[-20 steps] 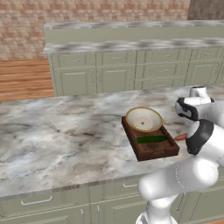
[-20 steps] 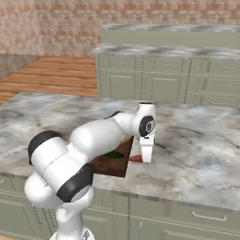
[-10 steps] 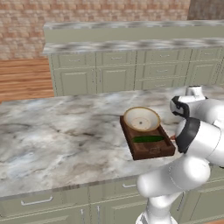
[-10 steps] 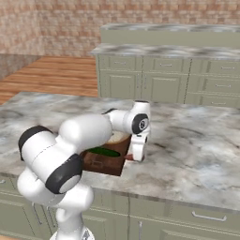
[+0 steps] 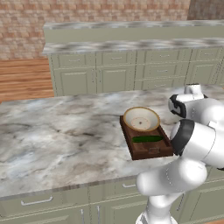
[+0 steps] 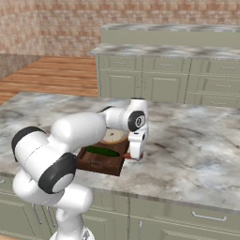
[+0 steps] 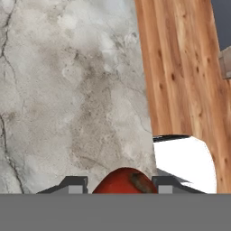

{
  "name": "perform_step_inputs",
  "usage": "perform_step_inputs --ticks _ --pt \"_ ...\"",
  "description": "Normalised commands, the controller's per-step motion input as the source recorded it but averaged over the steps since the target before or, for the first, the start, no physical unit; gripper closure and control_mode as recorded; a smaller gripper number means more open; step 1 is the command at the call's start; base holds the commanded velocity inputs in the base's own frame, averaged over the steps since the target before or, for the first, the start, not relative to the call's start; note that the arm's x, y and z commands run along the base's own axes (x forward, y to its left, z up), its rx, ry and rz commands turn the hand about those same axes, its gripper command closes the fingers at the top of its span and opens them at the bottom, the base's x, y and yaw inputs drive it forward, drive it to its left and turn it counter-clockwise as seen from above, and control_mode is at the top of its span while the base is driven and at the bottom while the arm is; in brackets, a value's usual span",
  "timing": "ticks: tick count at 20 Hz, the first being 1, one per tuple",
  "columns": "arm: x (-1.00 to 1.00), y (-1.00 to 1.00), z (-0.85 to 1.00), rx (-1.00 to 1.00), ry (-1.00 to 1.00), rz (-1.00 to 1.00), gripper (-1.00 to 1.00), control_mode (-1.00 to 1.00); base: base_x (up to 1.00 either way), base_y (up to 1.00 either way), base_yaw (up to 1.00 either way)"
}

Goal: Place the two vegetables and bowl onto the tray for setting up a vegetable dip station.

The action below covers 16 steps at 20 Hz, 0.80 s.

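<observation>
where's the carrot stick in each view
left base view: hidden behind the arm.
right base view: carrot stick, small red bit under the gripper, beside the tray.
hand view: red end at bottom centre, between the fingertips.
shared landmark: the marble counter.

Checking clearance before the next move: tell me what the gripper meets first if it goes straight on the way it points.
The carrot-like stick sits between the fingers already; straight beyond it lies the marble counter, though depth is hard to judge.
</observation>
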Motion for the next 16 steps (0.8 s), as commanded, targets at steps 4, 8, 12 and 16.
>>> perform_step_inputs --ticks 4,8,12,16 --pt "-0.05 -0.06 0.17 -0.08 -0.02 0.0 1.0 -1.0 0.0 0.0 0.0" --pt "-0.09 -0.01 0.2 -0.04 -0.03 0.0 1.0 -1.0 0.0 0.0 0.0" --pt "-0.1 0.13 0.15 0.0 -0.05 0.0 1.0 -1.0 0.0 0.0 0.0" --pt "-0.07 0.21 0.06 0.0 -0.05 0.0 1.0 -1.0 0.0 0.0 0.0"
